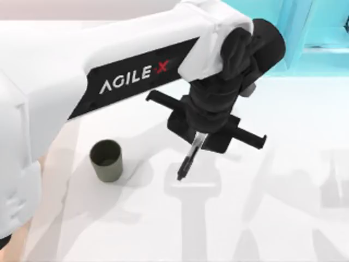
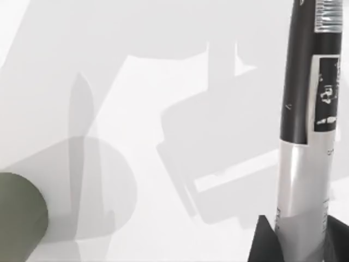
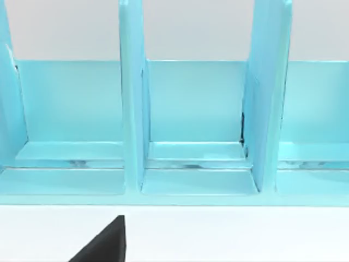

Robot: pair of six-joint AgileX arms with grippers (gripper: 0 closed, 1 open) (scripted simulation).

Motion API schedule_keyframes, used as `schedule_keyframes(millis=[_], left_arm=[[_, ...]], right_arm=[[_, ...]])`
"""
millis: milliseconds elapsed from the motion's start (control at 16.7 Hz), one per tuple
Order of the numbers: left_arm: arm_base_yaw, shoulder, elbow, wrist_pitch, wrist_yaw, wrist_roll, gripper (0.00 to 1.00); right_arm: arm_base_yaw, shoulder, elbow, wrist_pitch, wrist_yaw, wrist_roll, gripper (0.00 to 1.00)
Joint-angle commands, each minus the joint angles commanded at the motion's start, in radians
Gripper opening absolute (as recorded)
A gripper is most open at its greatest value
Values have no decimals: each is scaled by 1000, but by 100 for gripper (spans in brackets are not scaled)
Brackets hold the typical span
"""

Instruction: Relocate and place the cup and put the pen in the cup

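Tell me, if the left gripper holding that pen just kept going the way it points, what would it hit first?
Probably bare table. The left gripper points down with the pen hanging from it, tip first. The cup stands off to the top view's left, not under it, though height above the table is hard to judge.

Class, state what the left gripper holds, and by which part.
The left gripper holds the pen by its upper end, tip hanging down above the table, right of the cup.

Dark olive cup (image 1: 106, 160) upright on table, pen (image 1: 190, 155) hanging tip-down right of it, seemingly above the surface
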Motion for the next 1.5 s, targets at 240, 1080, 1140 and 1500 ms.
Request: schedule_keyframes(millis=[240, 1080, 1140, 1500], left_arm=[[5, -3, -5, 12, -1, 5, 0], [100, -520, -853, 1007, -112, 190, 0], [111, -571, -936, 1110, -117, 211, 0], [177, -873, -1391, 1704, -133, 332, 0]], right_arm=[[0, 0, 0, 0, 0, 0, 100], [0, 0, 0, 0, 0, 0, 100], [0, 0, 0, 0, 0, 0, 100], [0, 0, 0, 0, 0, 0, 100]])
